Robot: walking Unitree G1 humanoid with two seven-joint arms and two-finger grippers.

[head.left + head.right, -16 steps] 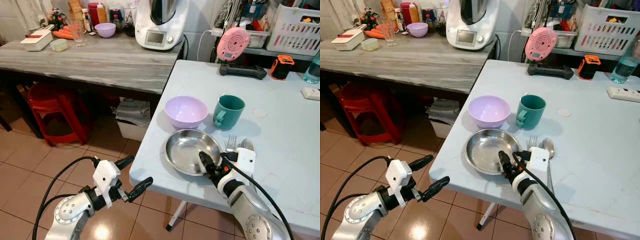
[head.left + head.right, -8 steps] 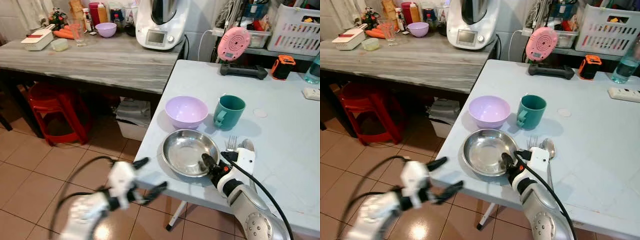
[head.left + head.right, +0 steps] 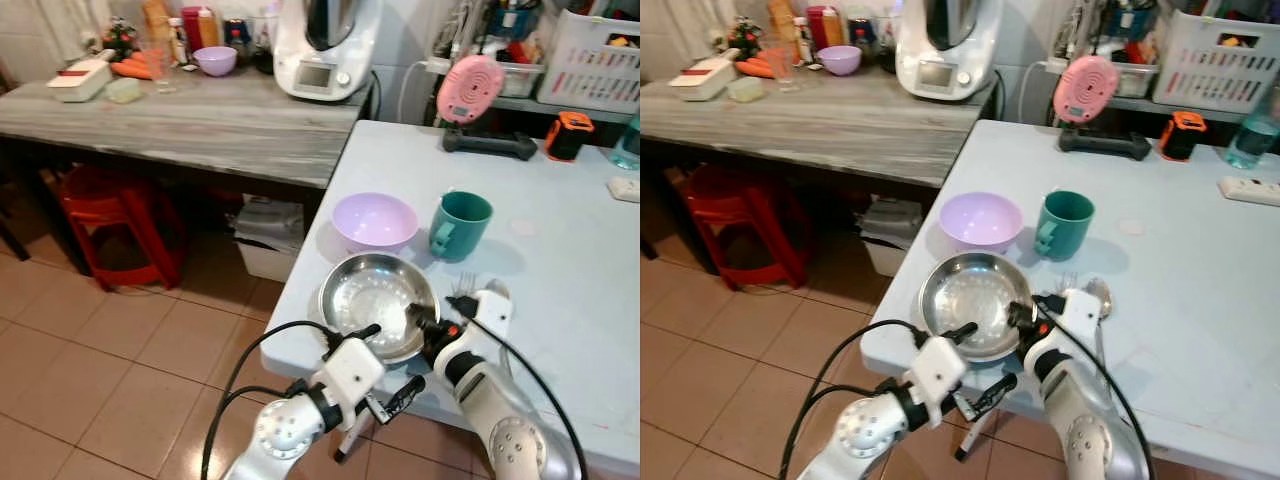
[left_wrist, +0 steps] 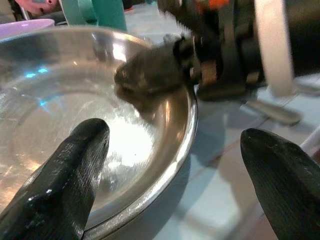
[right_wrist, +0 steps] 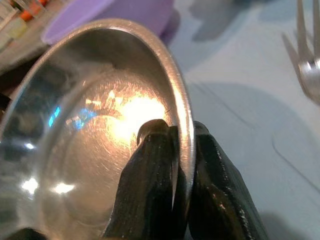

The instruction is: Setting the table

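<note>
Two claws on one steel bowl (image 3: pixel 376 304). Right claw (image 5: pixel 172 170) is clamped on the bowl's rim, one finger inside, one outside (clear in the right wrist view). The bowl sits at the near edge of the pale blue bench (image 3: pixel 570 230) and looks tilted, its rim lifted on the right claw's side.

Left claw (image 3: pixel 388 365) is spread wide at the bowl's near side, about level with the bench top; the left wrist view has one finger (image 4: pixel 60 185) in front of the bowl's near rim and the other well off to the side, over the bench top. It grips nothing.

Behind the bowl: lilac bowl (image 3: pixel 374 220), just beside it a teal mug (image 3: pixel 457 225) with its handle towards the lilac bowl. A fork (image 3: pixel 463 284) and spoon (image 3: pixel 497 291) lie just right of the steel bowl, partly hidden by the right wrist.

Further back on the bench: pink round gadget (image 3: pixel 467 88), orange-and-black device (image 3: pixel 569 135). Grey wooden side bench (image 3: pixel 200 110) to the left carries a white kitchen machine (image 3: pixel 322 45); red stool (image 3: pixel 125 215) underneath it.
</note>
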